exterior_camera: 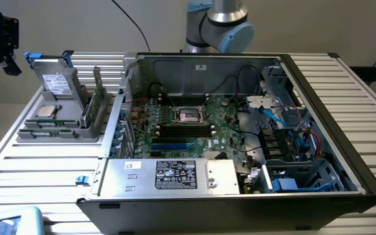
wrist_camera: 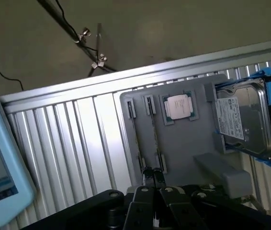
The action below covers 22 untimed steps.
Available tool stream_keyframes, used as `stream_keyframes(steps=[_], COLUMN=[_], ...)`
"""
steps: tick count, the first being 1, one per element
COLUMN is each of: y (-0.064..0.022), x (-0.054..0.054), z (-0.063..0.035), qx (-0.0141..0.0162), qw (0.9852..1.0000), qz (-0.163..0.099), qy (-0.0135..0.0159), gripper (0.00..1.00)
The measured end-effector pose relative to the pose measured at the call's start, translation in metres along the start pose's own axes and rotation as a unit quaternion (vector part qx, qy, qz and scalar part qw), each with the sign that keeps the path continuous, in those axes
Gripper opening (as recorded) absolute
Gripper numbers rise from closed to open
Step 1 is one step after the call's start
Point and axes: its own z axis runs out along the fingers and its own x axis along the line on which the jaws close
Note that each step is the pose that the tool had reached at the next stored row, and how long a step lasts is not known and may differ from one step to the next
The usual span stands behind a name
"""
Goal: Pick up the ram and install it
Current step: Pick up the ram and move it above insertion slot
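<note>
Grey holder (exterior_camera: 64, 138) w/ ram (exterior_camera: 95, 100) stood upright is faced by gripper (wrist_camera: 153, 178), jaws pressed together, apparently empty; opened PC case (exterior_camera: 240, 215) is seen alongside.

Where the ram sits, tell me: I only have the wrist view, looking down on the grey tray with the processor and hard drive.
Observer: The ram stands on edge in the grey tray, at the end opposite the hard drive.
Operator: Report the memory slots.
Observer: The black memory slots lie just below the processor socket on the motherboard in the exterior view, and they look empty.
Operator: Give me the gripper's position.
Observer: The gripper hangs shut, up and to the exterior view's left of the hard drive, touching nothing.
</note>
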Motion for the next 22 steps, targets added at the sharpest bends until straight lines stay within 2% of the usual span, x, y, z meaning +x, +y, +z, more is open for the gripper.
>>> stream_keyframes(steps=[4, 8, 18, 22], y=[0.0, 0.0, 0.0, 0.0], x=[0.0, 0.0, 0.0, 0.0], z=[0.0001, 0.0002, 0.0002, 0.0002], qx=[-0.0005, -0.0013, -0.0013, -0.0015], qw=[0.9993, 0.9974, 0.9972, 0.9966], qz=[-0.036, -0.072, -0.075, -0.083], qy=[0.0008, 0.0021, 0.0024, 0.0026], gripper=[0.11, 0.11, 0.11, 0.11])
